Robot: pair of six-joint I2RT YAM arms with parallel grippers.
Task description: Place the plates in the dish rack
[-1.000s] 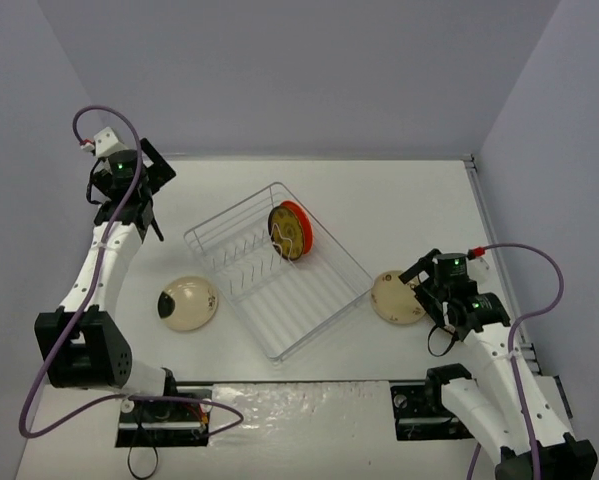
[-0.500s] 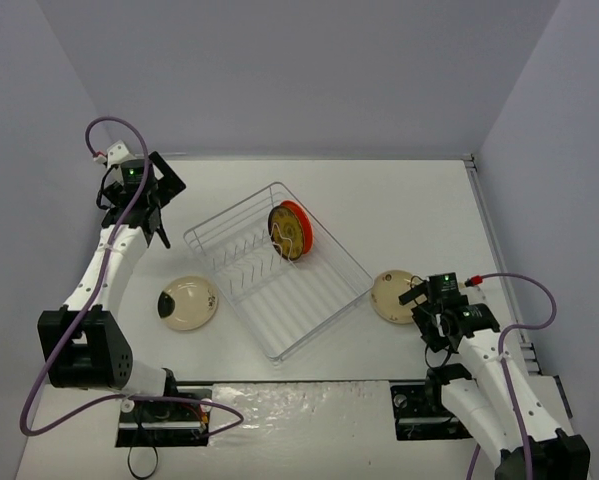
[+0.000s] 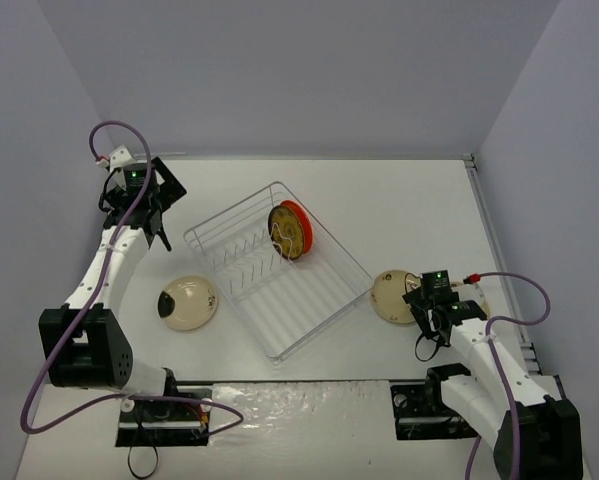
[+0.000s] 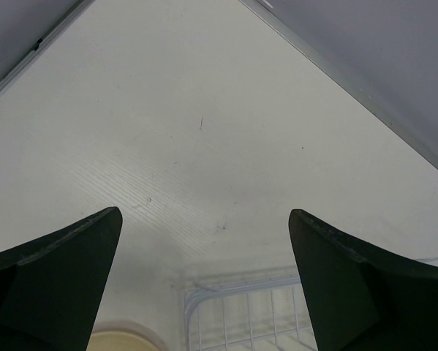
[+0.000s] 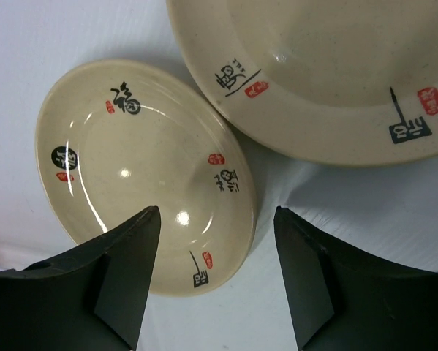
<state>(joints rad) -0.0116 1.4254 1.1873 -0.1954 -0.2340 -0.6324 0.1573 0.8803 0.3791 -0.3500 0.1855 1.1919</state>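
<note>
Fingers of the right gripper (image 5: 217, 281), black and wedge-shaped, stand partly spread and straddle the rim of a small round cream plate (image 5: 138, 168). One finger hangs over the plate's well, the other over the bare white table (image 5: 28, 44) just outside the rim. Nothing is pinched between them.

This plate carries black brushed characters and little red seal stamps round its inner slope, in an East Asian script, none plain enough to read. Just beside it lies a second cream plate (image 5: 328, 66) with the same kind of marks, cut off by the top and right edges of the wrist view. Whether the two rims touch cannot be told. From above, the right arm covers much of only one of this pair. Only one cream disc shows clearly there, right of the white-wire rectangular dish rack (image 3: 279, 290).

That rack sits skewed at the table's middle. At its far end two plates stand on edge among the prongs. A dark mustard-brown patterned plate (image 3: 285, 232) is in front, with a plain orange-red plate (image 3: 301, 212) close behind it, mostly hidden. A third cream plate (image 3: 189, 303) with a dark blotch lies flat on the table left of the rack.

The left gripper (image 4: 205, 219) hangs at the far left, fingers spread wide with nothing between them. Its camera catches only a corner of the rack and a sliver of a cream plate.
</note>
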